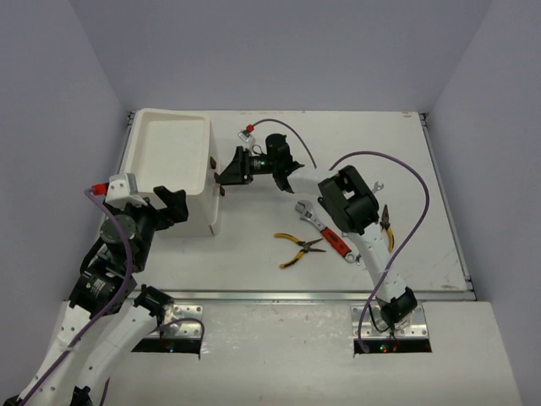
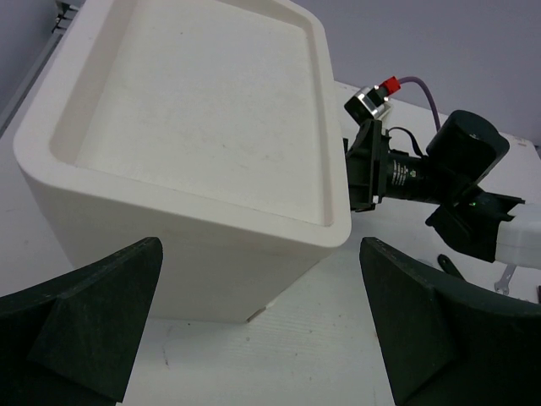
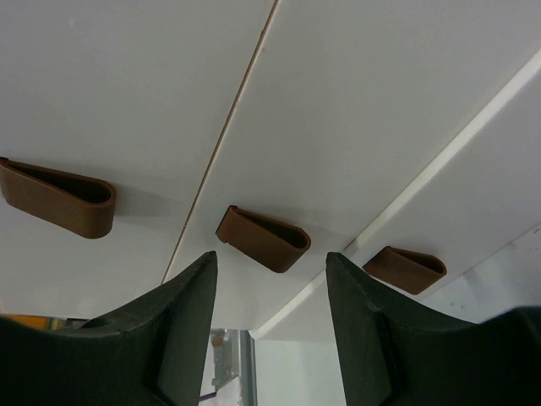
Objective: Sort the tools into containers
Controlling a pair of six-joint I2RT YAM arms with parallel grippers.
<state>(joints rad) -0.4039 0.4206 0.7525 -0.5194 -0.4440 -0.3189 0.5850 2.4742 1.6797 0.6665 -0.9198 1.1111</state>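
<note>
From above we see the white box (image 1: pixel 139 161) at the desk's (image 1: pixel 254 275) far left, the right tool (image 1: pixel 226 172) facing its drawer side, and the yellow-handled pliers (image 1: pixel 297 248) and red-handled wrench (image 1: pixel 325 230) lying well apart from it; we judge these to be stiff steel, best taken by the handles. The left wrist view shows the left tool (image 2: pixel 262 338) spread wide and empty before the tray top. The right wrist view shows the middle knob (image 3: pixel 262 239), with that tool's fingers apart around it and unclamped. We would pinch this small, smooth loop, wary that the light box may slide.

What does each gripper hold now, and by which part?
Nothing is held. The left gripper is open before the white box; the right gripper is open at the middle drawer knob, not closed on it.
</note>
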